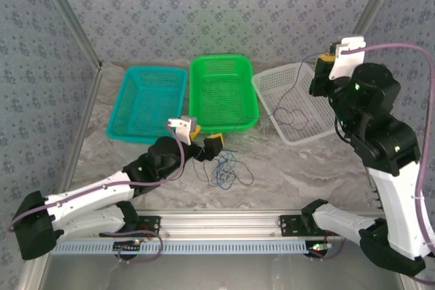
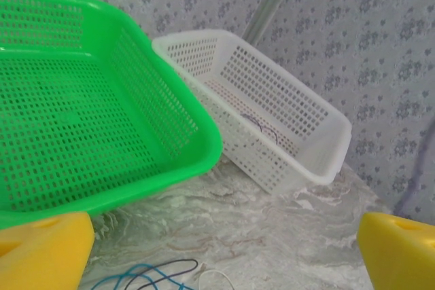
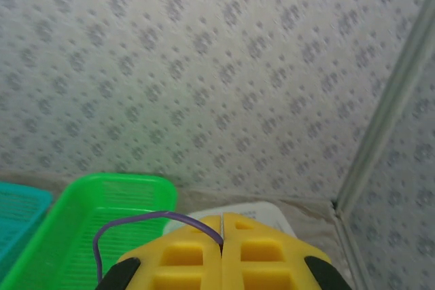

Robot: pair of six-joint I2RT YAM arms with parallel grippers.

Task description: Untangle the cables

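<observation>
**L gripper wide over the pile, R pinching one strand up high**

The left gripper (image 1: 213,145) sat low at centre, just near of the green basket (image 1: 223,93). Its jaws were spread wide w/ nothing between them. The tangle (image 1: 224,168) lay on the table (image 1: 285,174) just near-right of its tips. It looked like blue plus dark loops; I couldn't tell how many strands or where they crossed. On the left wrist cam a blue cable (image 2: 136,278) showed at the bottom edge, between the two yellow fingers (image 2: 41,249).

The right gripper (image 3: 222,236) was raised at far right w/ jaws closed on a dark cable (image 3: 163,213). Seen from the top cam, that strand hung down into the white basket (image 1: 296,103).

My read: that one was about ready to drop, and the pile was next.

How I'd do it well:
- Let the R strand go only once it hangs fully inside the basket walls, not over the rim.
- W/ L, pick one outer loop at the pile's edge, not the middle.
- Lift slow and straight; floppy wire drags its neighbours.
- If the rest rises too, stop and pin it w/ the other arm.
</observation>
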